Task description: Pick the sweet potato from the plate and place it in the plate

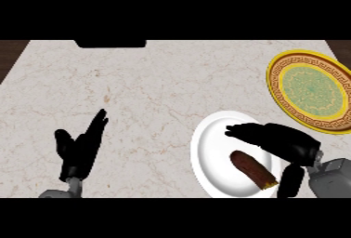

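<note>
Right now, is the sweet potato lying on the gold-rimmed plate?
No, the sweet potato lies on the white plate, close to the right hand.

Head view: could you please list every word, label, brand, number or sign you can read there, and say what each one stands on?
None: no text can be read anywhere.
The yellow plate bears only an ornamental key-pattern border and a green patterned centre, no letters.
The white plate, the sweet potato, the counter and the black object at its far edge carry no markings.
</note>
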Controlling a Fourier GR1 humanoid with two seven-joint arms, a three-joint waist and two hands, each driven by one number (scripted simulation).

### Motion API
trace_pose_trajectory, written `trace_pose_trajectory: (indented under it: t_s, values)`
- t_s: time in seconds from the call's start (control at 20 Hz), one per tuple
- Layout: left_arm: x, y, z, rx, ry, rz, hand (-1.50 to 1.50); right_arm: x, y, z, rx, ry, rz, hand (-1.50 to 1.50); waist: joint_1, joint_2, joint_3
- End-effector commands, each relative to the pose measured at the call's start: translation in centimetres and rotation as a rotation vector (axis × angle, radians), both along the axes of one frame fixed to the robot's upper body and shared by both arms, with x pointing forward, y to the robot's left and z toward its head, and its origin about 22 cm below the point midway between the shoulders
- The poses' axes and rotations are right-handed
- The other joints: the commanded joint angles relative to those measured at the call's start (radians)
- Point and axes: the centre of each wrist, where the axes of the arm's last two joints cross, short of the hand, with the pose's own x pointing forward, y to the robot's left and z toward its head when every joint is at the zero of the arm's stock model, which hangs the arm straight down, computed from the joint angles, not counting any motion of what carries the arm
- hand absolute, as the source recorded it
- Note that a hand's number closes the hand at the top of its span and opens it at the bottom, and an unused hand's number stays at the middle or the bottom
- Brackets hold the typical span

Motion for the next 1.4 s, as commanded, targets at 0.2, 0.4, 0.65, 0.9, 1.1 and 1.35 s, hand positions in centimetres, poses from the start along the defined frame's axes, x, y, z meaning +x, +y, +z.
trace_pose_trajectory:
  t_s: [0.2,0.4,0.65,0.9,1.1,1.35]
  values:
    - [-1.3,-0.1,-0.8,-0.013,0.055,0.007,0.00,0.9,1.9,-1.6,-0.041,0.013,0.015,-1.50,0.004,0.007,-0.008]
    - [0.0,-0.1,-0.8,-0.007,0.066,0.025,0.00,-0.2,0.9,-3.7,-0.065,0.012,0.043,-1.50,0.000,0.007,-0.008]
    - [0.0,0.3,-0.8,-0.032,0.078,-0.022,0.00,0.3,2.0,-3.9,-0.112,-0.048,0.169,1.50,0.002,0.008,-0.008]
    - [-1.4,-0.1,-0.6,-0.003,0.053,0.001,0.00,-0.7,3.5,-4.7,-0.097,-0.077,0.149,1.50,0.000,0.006,-0.008]
    - [-0.1,0.1,-0.1,0.002,0.060,-0.003,0.00,2.3,2.9,-4.8,-0.100,-0.135,-0.131,1.50,0.001,0.010,-0.008]
    - [-0.7,0.7,0.2,0.005,0.028,0.023,0.00,4.5,-0.4,-3.8,-0.159,-0.228,-0.744,1.50,-0.040,0.017,-0.014]
